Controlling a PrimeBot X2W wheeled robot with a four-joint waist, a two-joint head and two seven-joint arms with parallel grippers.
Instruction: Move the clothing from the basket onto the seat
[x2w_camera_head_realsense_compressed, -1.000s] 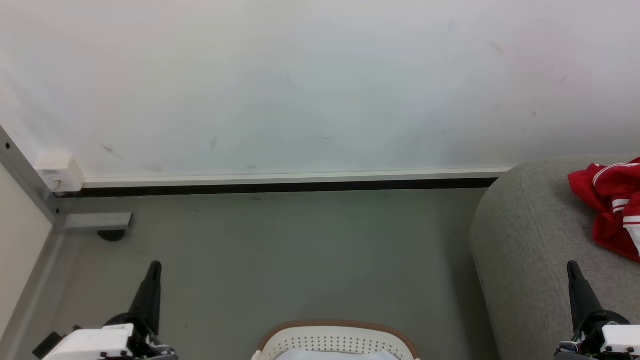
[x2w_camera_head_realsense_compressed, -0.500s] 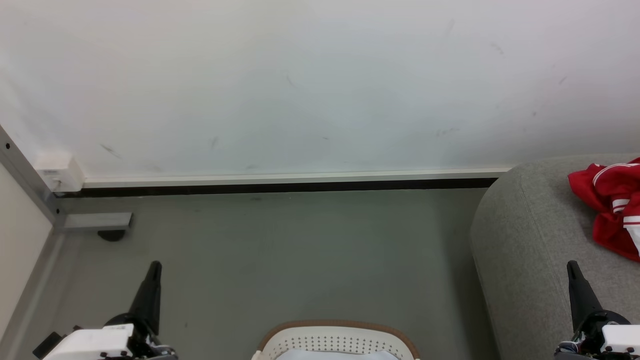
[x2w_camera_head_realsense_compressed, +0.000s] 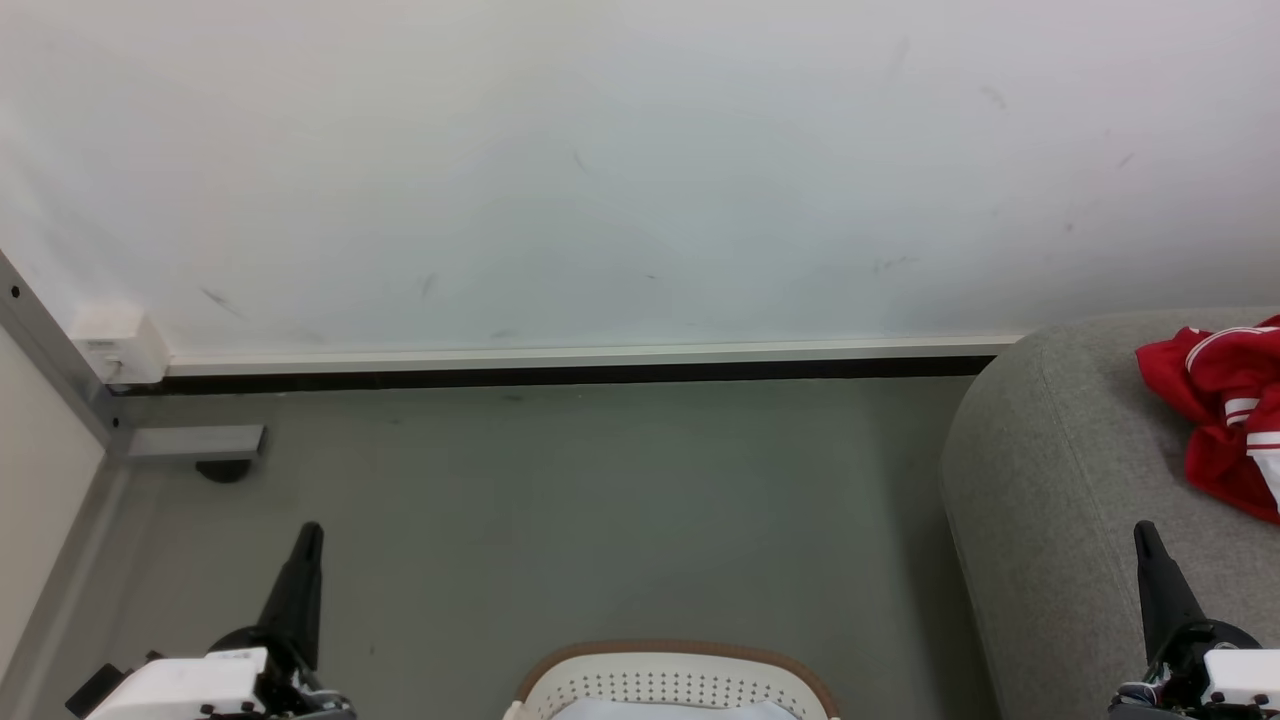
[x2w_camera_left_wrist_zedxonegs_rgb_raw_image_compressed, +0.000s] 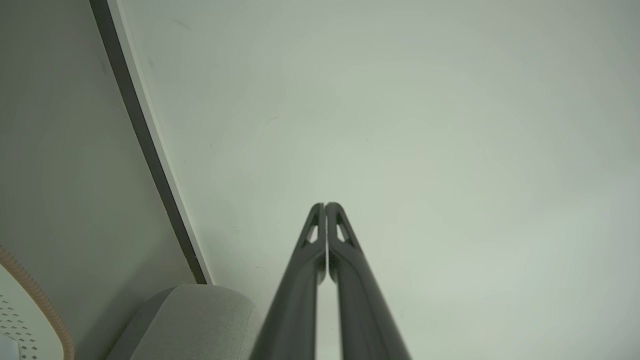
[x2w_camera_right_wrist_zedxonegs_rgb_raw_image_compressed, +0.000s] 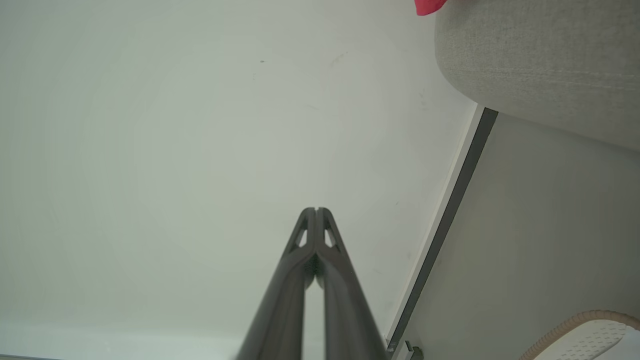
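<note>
Perhaps a staged home room, grey upholstered seat (x2w_camera_head_realsense_compressed: 1050, 480), laundry basket (x2w_camera_head_realsense_compressed: 655, 684), scuffed white wall (x2w_camera_head_realsense_compressed: 640, 150)

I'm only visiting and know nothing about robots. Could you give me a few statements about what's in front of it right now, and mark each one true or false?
1. The red garment lies on the grey seat. True.
2. The basket stands on top of the seat. False: it stands on the floor, beside the seat.
3. The left arm is holding the garment. False: the left gripper has its jaws shut on nothing, over the floor and far from the garment.
4. The right gripper has its jaws shut and holds nothing. True.
5. A white cloth lies inside the basket. True.
</note>
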